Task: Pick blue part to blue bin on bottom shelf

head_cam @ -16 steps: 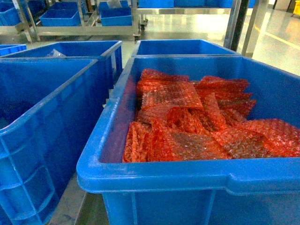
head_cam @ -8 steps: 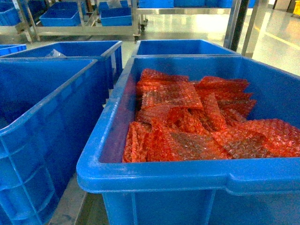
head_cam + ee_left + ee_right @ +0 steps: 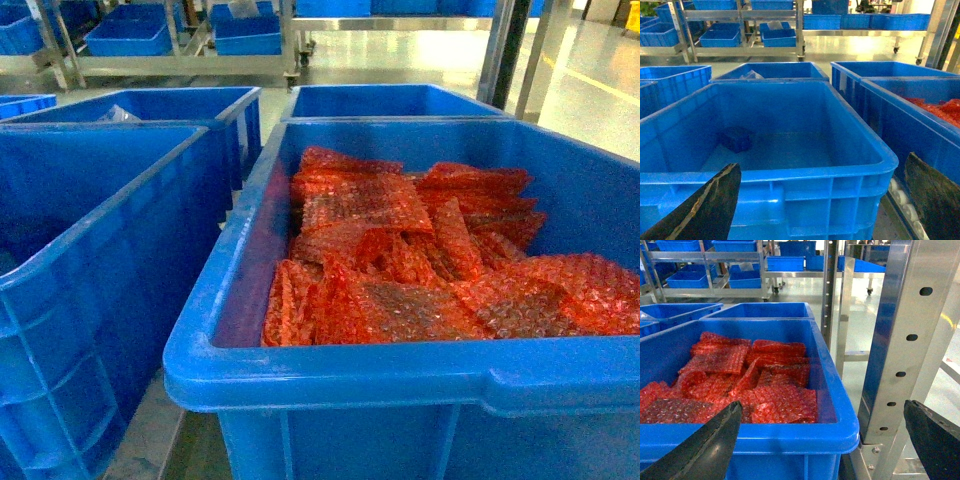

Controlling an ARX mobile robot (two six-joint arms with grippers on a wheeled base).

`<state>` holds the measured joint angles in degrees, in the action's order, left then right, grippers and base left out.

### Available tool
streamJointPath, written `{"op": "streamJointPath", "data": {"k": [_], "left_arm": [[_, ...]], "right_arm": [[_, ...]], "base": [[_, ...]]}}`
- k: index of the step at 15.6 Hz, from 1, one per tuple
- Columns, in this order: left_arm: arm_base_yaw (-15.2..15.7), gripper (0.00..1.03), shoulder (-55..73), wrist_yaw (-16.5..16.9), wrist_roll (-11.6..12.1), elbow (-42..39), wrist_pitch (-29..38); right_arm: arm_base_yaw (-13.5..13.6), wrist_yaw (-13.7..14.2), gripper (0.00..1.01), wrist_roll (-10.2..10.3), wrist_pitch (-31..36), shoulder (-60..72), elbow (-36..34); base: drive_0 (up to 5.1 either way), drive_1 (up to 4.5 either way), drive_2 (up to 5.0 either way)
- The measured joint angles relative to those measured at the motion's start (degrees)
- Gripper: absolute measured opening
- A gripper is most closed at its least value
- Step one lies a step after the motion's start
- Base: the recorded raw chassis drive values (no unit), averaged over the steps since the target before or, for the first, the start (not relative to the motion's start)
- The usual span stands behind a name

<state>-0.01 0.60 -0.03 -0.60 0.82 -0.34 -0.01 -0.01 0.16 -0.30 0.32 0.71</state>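
Steel uprights [image 3: 900,340] flank the blue bin [image 3: 790,432], both hands spread wide before crate rims

Glossy floor [image 3: 420,55]; steel racks [image 3: 190,62] beyond.

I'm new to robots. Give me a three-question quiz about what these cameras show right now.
1. True or false: the blue bin holds red bubble-wrap pouches.
2. The left wrist view shows a neighbouring crate. What lies on its floor? A) red pouches B) a small blue part C) nothing
3. Fill in: both the left claw and right claw stand ____.

Key: 1 true; 2 B; 3 open.
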Motion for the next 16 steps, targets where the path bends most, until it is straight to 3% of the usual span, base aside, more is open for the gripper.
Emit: {"op": "streamJointPath", "data": {"k": [16], "left_arm": [[0.0,0.98,0.0,0.02,0.0,0.0,0.0]], "right_arm": [[0.0,0.0,0.98,0.0,0.0,0.0,0.0]], "base": [[0.0,0.0,0.0]]}}
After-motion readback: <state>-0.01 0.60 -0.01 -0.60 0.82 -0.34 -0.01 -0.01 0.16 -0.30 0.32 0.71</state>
